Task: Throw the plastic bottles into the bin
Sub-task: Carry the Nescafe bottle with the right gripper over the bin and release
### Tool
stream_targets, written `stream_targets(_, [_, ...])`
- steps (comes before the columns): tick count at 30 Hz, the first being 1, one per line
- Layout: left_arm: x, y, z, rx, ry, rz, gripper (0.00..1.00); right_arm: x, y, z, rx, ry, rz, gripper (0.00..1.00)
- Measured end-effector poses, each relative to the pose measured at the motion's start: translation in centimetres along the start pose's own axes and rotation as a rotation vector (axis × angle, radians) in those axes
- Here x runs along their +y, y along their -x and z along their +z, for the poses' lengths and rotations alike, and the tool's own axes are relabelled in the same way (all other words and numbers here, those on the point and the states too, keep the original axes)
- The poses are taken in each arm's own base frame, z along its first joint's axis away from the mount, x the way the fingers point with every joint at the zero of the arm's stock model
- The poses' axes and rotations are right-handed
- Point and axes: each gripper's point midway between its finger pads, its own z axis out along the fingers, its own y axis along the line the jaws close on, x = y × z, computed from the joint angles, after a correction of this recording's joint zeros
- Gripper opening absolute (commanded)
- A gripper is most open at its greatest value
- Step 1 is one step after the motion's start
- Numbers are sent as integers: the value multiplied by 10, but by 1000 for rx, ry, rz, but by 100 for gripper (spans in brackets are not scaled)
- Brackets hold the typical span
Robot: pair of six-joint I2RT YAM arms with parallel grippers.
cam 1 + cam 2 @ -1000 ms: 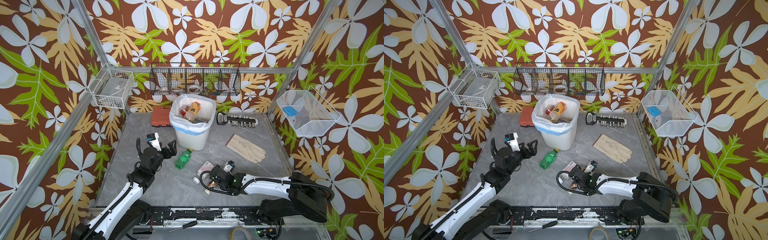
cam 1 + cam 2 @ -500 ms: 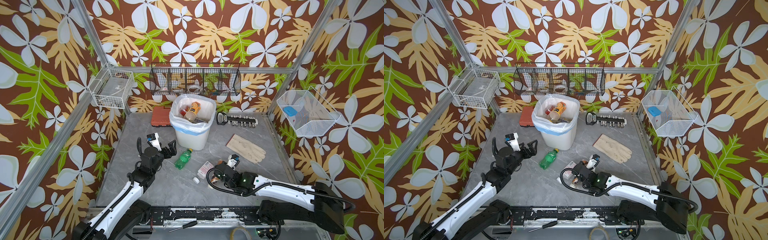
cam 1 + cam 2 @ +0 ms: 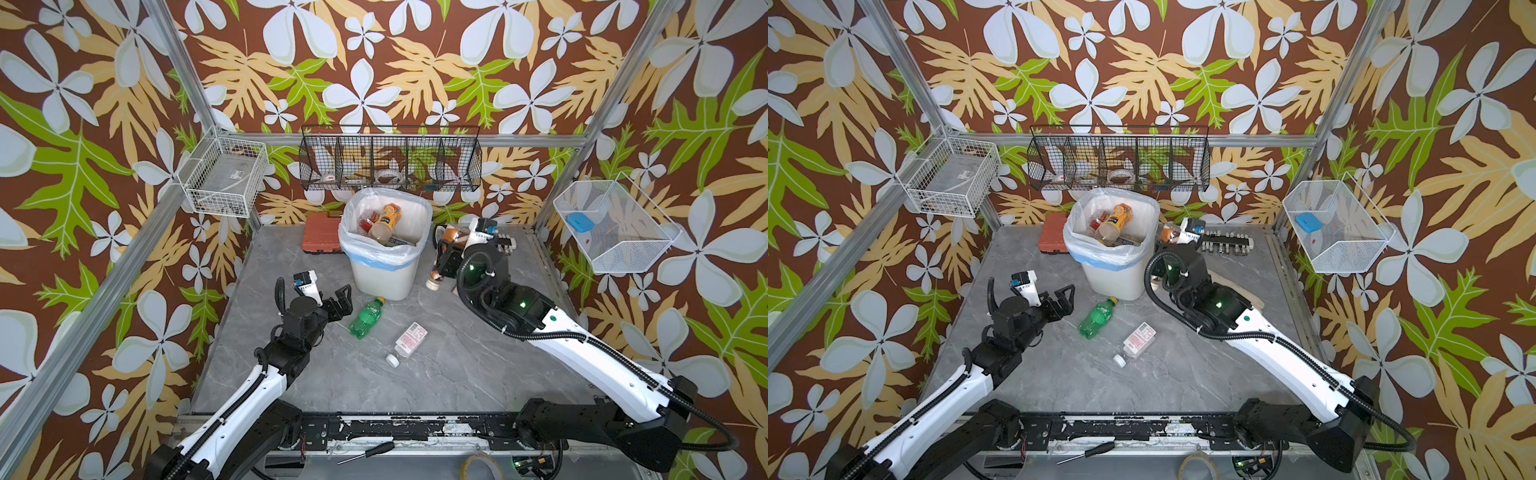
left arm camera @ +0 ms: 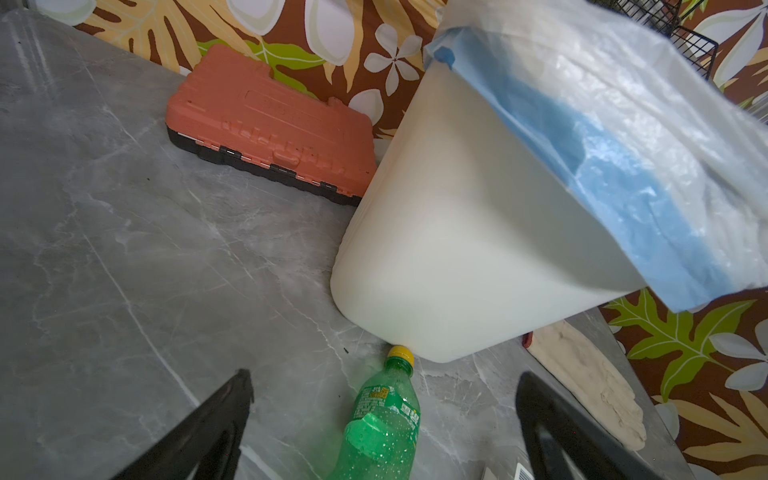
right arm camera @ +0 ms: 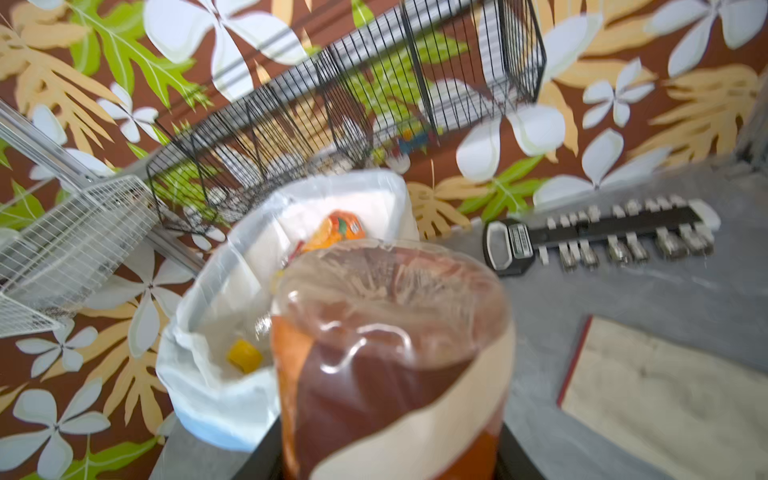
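Note:
My right gripper [image 3: 445,259] is shut on a brown-labelled plastic bottle [image 5: 390,353], held cap-down in the air just right of the bin [image 3: 384,270]. The white bin, lined with a white-and-blue bag, holds several bottles, among them an orange-labelled one [image 3: 388,216]. A green bottle [image 3: 365,318] with a yellow cap lies on the table in front of the bin, its cap touching the bin's base in the left wrist view. My left gripper [image 3: 338,301] stands open just left of it, with its spread fingers well above the table. A clear pink-labelled bottle [image 3: 409,340] lies further forward.
An orange case [image 3: 322,237] lies behind the bin on the left. A socket rail [image 3: 1225,241] sits at the back right. A beige glove [image 3: 1250,299] lies under my right arm. Wire baskets [image 3: 224,183] hang on the walls. A screwdriver [image 3: 365,453] rests on the front rail.
My right gripper closed on the brown-labelled bottle near the table's front, then carried it up and back to the bin's right side. The left arm stayed put.

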Motion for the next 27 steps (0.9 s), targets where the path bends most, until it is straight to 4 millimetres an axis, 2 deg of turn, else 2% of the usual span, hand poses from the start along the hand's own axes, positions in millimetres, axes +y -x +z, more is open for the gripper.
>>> stream_targets(4, [2, -2, 0, 8, 6, -2, 99, 24, 42, 31, -64, 50, -37, 46])
stream_targets(9, [2, -2, -2, 7, 6, -3, 99, 53, 64, 75, -84, 108, -77, 47])
stream_targets(14, [3, -2, -4, 8, 10, -5, 99, 69, 57, 115, -45, 131, -124, 47])
stream_targets(20, [8, -5, -6, 11, 29, -1, 100, 69, 32, 140, 22, 118, -169, 48])
stream_targets(21, [8, -5, -6, 12, 32, 1, 100, 67, 28, 143, 33, 114, -176, 53])
stream_targets(24, [9, -5, -6, 11, 34, 2, 99, 66, 19, 150, 65, 116, -186, 82])
stream_targets(27, [10, -6, -5, 18, 38, 6, 99, 63, 18, 151, 81, 105, -194, 92])
